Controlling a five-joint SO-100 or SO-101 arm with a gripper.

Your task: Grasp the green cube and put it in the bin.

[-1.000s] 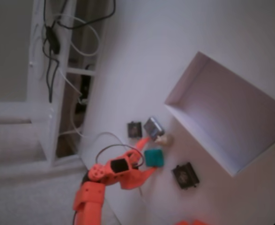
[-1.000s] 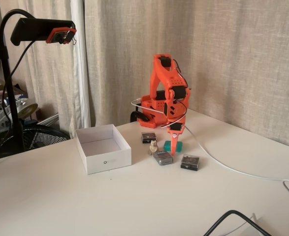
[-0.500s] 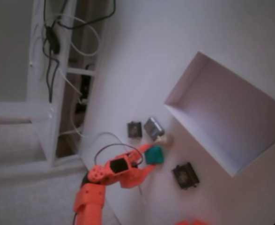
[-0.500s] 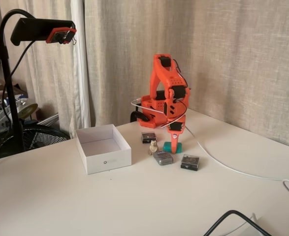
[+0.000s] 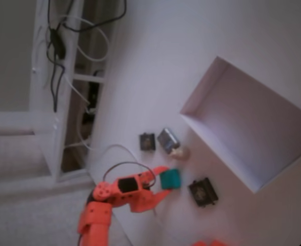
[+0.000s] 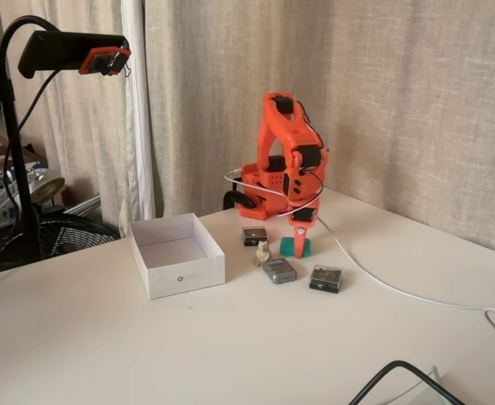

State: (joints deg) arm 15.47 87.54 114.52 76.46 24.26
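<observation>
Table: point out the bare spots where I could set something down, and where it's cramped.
The table is bare across the whole near stretch in front of the bin, over to the black cable. The bin's floor is bare too. It is crowded between the bin and the white cable, where the gripper, green cube and small blocks cluster.

Arm bent low, gripper [image 5: 162, 181] jaws apart

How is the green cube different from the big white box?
The green cube is small and teal-green; the bin is white and far bigger. The cube is a solid block, while the bin is open on top and looks empty in both fixed views. The gripper has its fingers either side of the cube; nothing touches the bin. Both are on the white table.
</observation>
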